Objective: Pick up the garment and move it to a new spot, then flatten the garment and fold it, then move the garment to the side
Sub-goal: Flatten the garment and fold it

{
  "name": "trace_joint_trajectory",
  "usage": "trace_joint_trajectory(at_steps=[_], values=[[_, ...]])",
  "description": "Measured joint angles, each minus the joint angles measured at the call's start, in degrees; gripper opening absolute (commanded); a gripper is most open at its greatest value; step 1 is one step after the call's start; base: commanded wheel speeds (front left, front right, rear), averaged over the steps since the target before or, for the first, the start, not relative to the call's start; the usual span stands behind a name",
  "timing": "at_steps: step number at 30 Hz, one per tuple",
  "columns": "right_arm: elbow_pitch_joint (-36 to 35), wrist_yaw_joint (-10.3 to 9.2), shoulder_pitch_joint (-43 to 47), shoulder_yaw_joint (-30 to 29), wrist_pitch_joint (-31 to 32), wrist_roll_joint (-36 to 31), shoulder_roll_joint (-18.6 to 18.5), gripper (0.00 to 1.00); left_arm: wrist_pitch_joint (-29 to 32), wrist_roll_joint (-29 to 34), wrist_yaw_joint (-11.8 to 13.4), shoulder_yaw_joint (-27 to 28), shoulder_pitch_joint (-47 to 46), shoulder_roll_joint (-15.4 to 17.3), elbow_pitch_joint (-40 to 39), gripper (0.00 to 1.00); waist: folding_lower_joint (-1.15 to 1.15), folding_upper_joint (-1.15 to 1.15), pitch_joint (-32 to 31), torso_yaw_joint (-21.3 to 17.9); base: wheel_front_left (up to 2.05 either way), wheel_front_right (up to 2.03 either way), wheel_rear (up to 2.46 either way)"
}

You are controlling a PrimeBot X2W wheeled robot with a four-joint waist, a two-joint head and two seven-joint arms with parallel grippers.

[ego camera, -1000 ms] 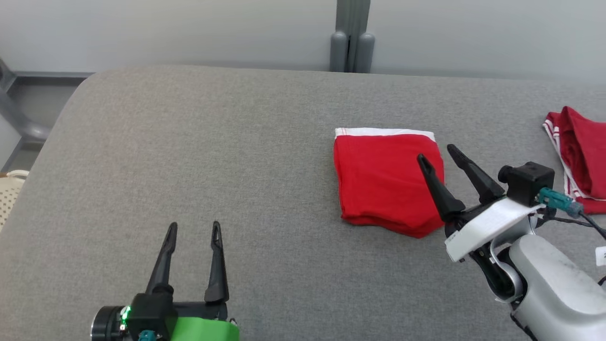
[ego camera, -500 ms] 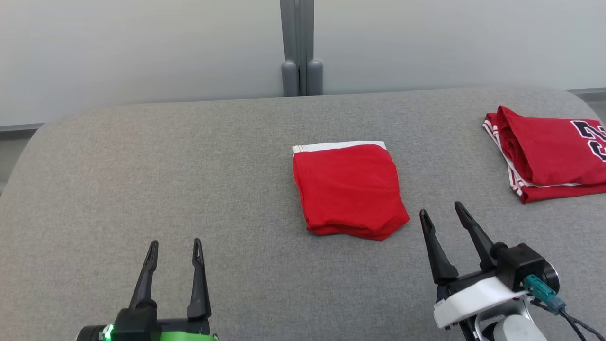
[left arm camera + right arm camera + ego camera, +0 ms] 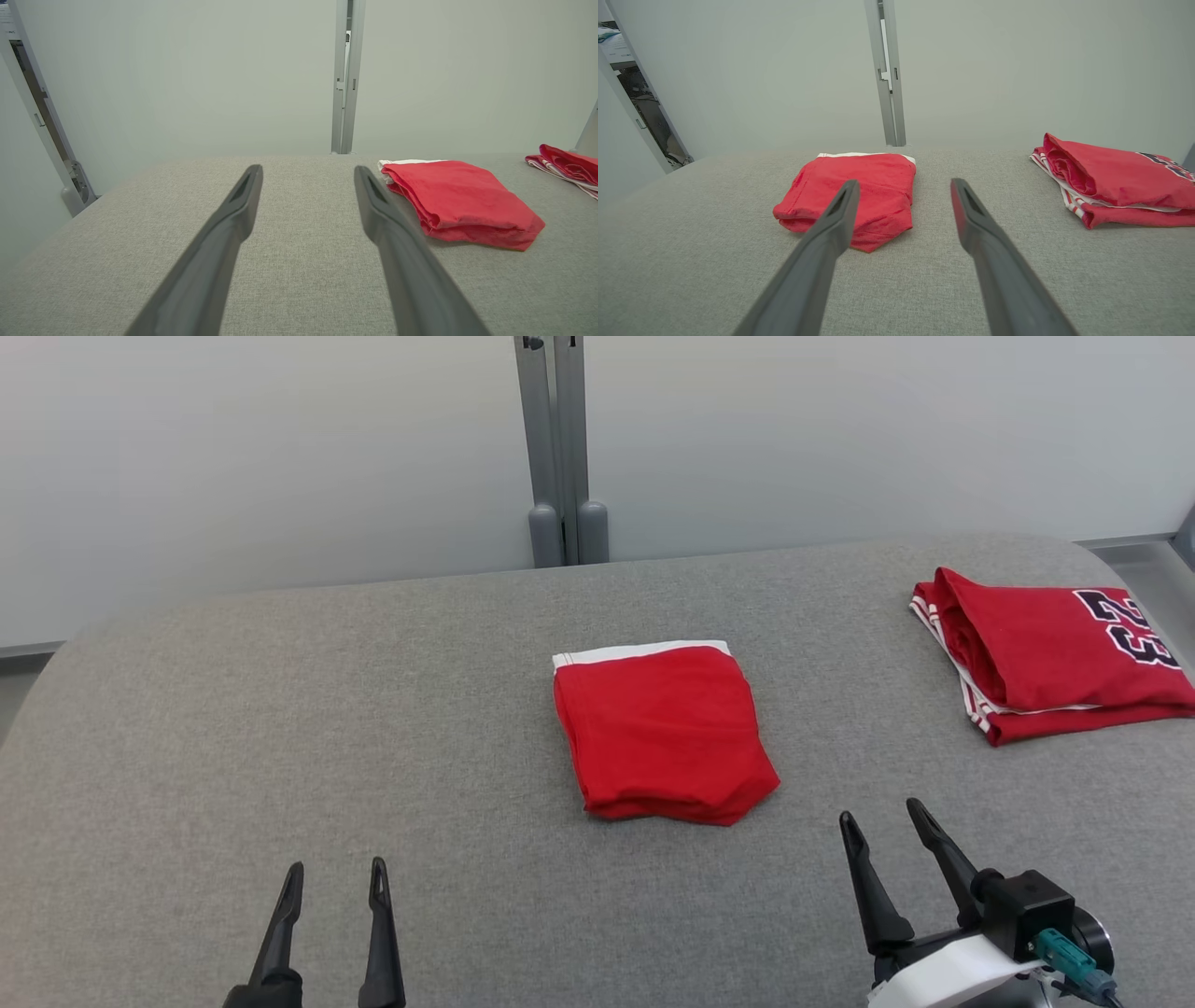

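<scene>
You're looking at a fold that appears finished. The red garment (image 3: pixel 663 737) lies as a neat stacked square near the middle of the grey table (image 3: pixel 280 728), white waistband toward the wall, so by my reading the step in hand is the last one: shifting it to the side. Both claws are spread wide and hold nothing. The left gripper (image 3: pixel 336 866) hovers well apart from the cloth, and the right gripper (image 3: pixel 881 812) sits nearer, off its near right corner. The next move calls for a low pinch that catches every layer at once (grab just the top one and the fold will likely peel open). The left wrist view gives you those stacked edges side-on, which the head view flattens out. The head view, in turn, lays out both claws and the gap to the folded jersey (image 3: pixel 1055 653) at the far right.
</scene>
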Motion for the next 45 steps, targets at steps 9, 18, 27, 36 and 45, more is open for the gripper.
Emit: trace_joint_trajectory(at_steps=[9,18,27,36,45], values=[[0.5,0.00,0.7,0.0,0.0,0.0,0.2,1.00,0.0,0.0,-0.5,0.0,0.8,0.0,1.2,1.00,0.00,0.00,-0.6,0.0,0.00,0.00,0.00],[0.5,0.00,0.7,0.1,0.0,0.1,0.5,1.00,0.0,0.2,-0.5,0.0,0.9,0.0,2.2,1.00,0.00,0.00,-0.4,0.3,0.00,0.00,0.00],[0.5,0.00,0.7,0.1,0.0,0.1,0.5,1.00,0.0,0.4,-0.4,-0.1,0.9,0.0,2.8,1.00,0.00,0.00,-0.3,0.3,0.00,0.00,0.00],[0.5,0.00,0.8,-0.1,0.0,0.1,0.5,1.00,0.0,0.7,-0.2,-0.3,0.9,0.0,3.3,1.00,0.00,0.00,-0.2,0.5,0.00,0.00,0.00],[-0.1,0.00,1.1,-0.5,0.0,0.1,0.5,1.00,0.0,0.9,-0.1,-0.3,0.9,0.0,3.5,1.00,0.00,0.00,0.3,0.6,0.00,0.00,0.00]])
